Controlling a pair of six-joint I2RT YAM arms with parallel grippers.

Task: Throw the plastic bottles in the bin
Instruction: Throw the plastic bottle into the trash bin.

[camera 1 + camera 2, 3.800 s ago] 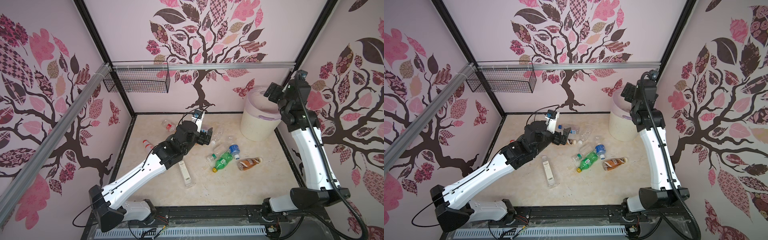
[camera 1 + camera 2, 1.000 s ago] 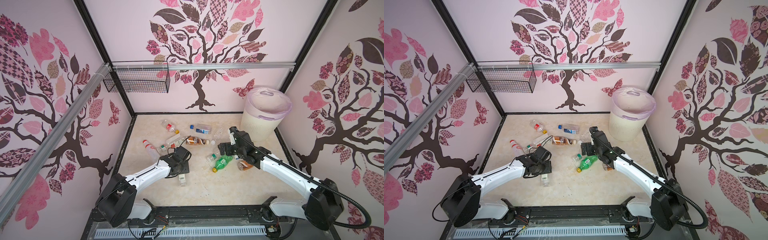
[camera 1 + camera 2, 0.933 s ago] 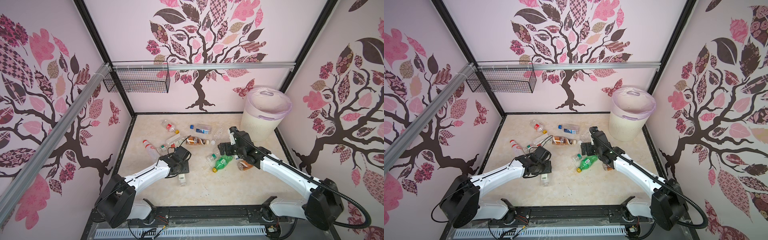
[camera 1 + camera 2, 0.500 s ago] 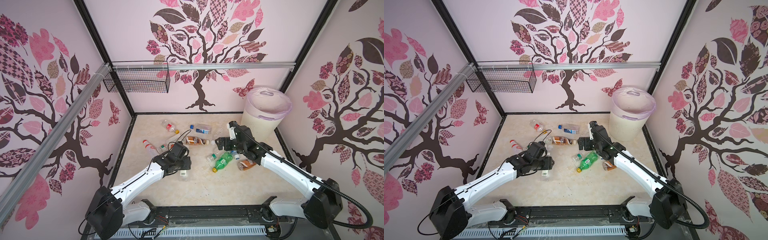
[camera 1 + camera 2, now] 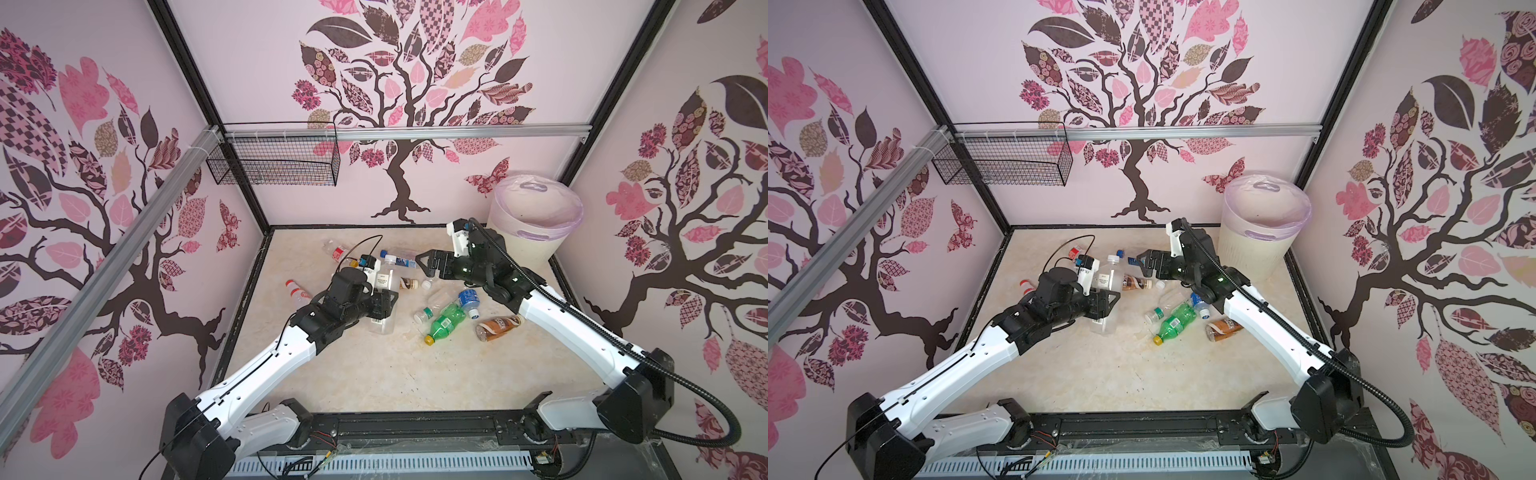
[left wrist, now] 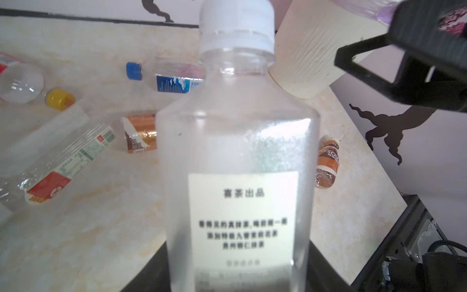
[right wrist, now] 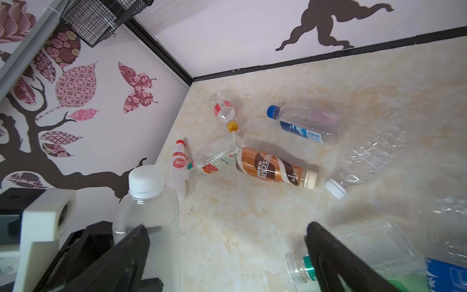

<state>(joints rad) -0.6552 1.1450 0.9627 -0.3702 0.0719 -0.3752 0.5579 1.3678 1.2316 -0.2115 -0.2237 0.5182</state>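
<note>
My left gripper [image 5: 384,306] [image 5: 1106,306] is shut on a clear square bottle [image 5: 385,286] [image 6: 237,141] with a white cap and a white label, and holds it off the floor. My right gripper [image 5: 429,264] [image 7: 225,255] hangs open and empty just right of that bottle's cap, above the scattered plastic bottles. A green bottle [image 5: 446,322], a brown-labelled bottle [image 5: 496,326], a second brown-labelled bottle [image 7: 270,164] and a blue-capped clear bottle [image 7: 305,122] lie on the floor. The bin [image 5: 534,237] [image 5: 1254,253] stands at the back right, lined with a lilac bag.
A black wire basket [image 5: 274,164] hangs on the back left rail. More bottles lie near the left wall: a red-capped bottle [image 5: 297,291] and a red-labelled bottle [image 5: 337,249]. A crumpled clear bottle [image 7: 366,159] lies near the bin. The front strip of the floor holds no bottles.
My left gripper has lifted the square bottle off the floor and tipped it upright. My right gripper has come down and moved toward it, still open.
</note>
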